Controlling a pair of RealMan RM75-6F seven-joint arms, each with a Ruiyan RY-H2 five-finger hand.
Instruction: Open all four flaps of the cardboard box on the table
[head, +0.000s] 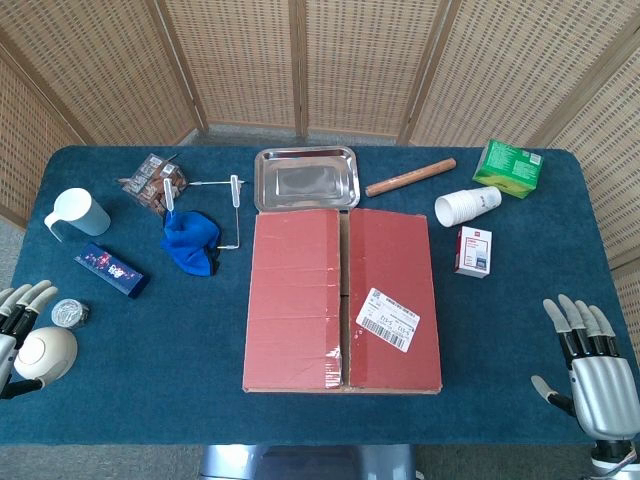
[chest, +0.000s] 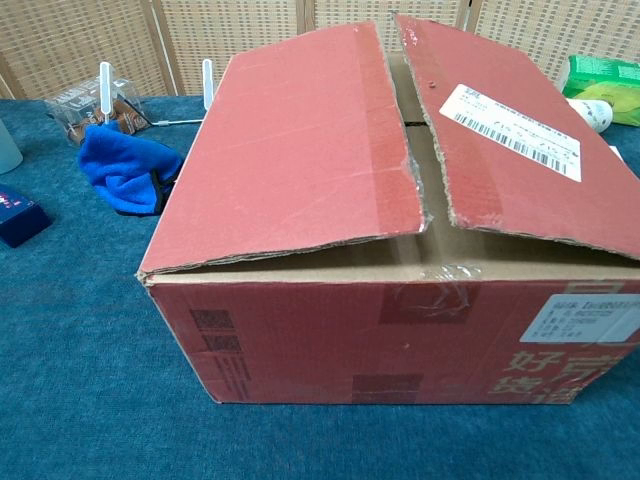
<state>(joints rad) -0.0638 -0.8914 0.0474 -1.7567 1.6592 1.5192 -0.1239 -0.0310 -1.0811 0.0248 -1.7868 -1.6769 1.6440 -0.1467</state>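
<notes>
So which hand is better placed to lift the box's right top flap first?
Probably the right hand: open beside the box's right flap. The left hand sits farther off, by the left table edge.

Brightness: both views bright, evenly daylit; colours clear
Glare: steel tray (head: 305, 178) at 12 o'clock in the head view shines pale; white shipping label (chest: 510, 131) in the chest view nearly blown out
Shadows: soft; a thin dark line under the raised left flap (chest: 300, 140)
Focus: sharp across both views; no motion blur
Distortion: slight bowing of the table edge (head: 320, 432) at 6 o'clock
</notes>
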